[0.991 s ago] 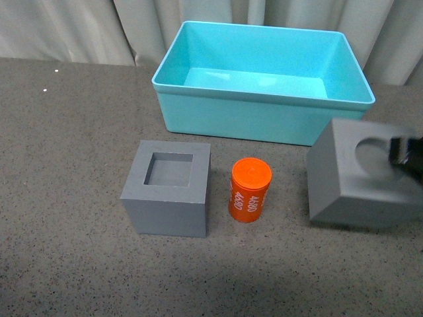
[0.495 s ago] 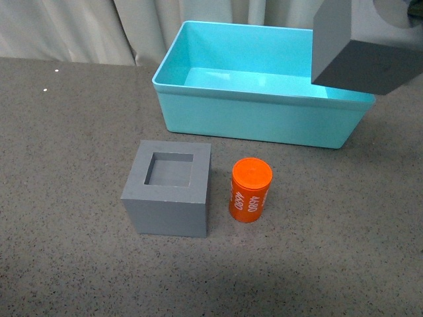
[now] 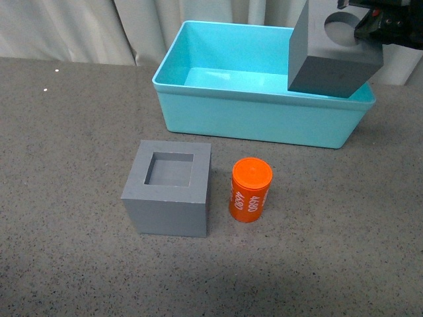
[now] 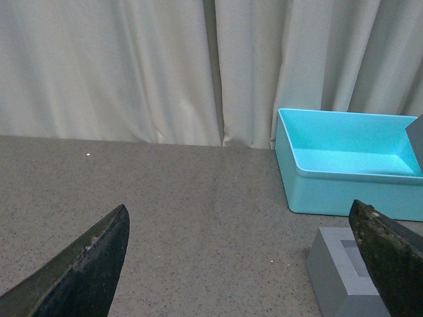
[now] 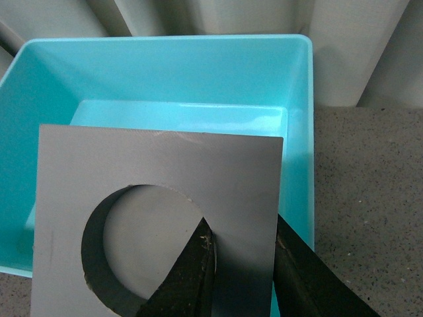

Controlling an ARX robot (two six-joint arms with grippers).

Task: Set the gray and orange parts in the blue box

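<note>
while our right gripper (image 5: 241, 231) clamps the round-holed gray cube (image 3: 330, 59) over the three o'clock end of the blue box (image 3: 218, 112), nothing lies inside, the square-holed cube (image 3: 168, 191) and orange cylinder (image 3: 250, 190) sit at six, and our left gripper (image 4: 238, 208) is spread apart.

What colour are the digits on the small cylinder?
White digits on the orange cylinder; the front view shows them best.
</note>
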